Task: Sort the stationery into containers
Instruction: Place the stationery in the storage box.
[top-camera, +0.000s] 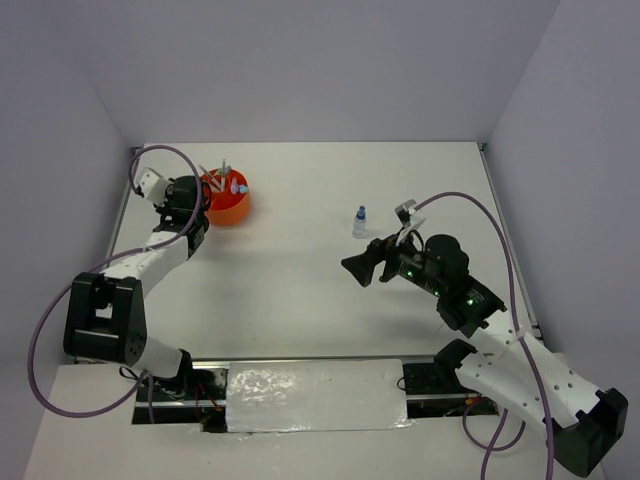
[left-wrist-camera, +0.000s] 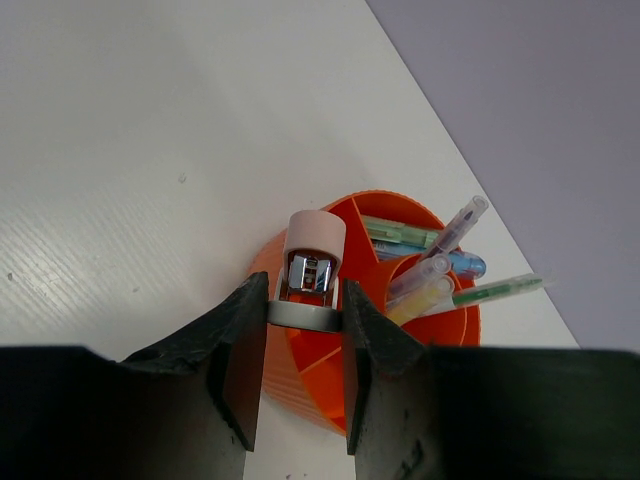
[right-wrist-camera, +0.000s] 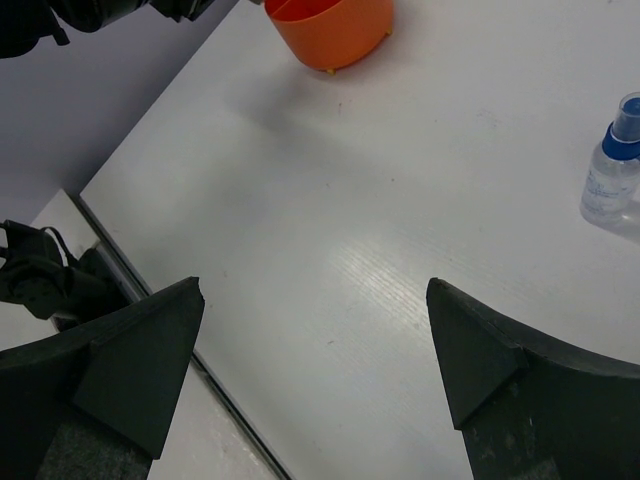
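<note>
between the jaws of the left gripper (left-wrist-camera: 303, 292), drawn in to a narrow gap, a pink-capped piece (left-wrist-camera: 315, 240) with a shiny metal middle is clamped at its grey base. only the left wrist view shows it; in the top view the wrist hides it. it hangs over the left edge of the orange organizer (left-wrist-camera: 385, 198), whose other compartments hold pens (left-wrist-camera: 440, 268). the right gripper (right-wrist-camera: 313, 290) gapes wide, holding nothing. the blue-capped bottle (right-wrist-camera: 610, 165) stands upright on its far side, apart.
</note>
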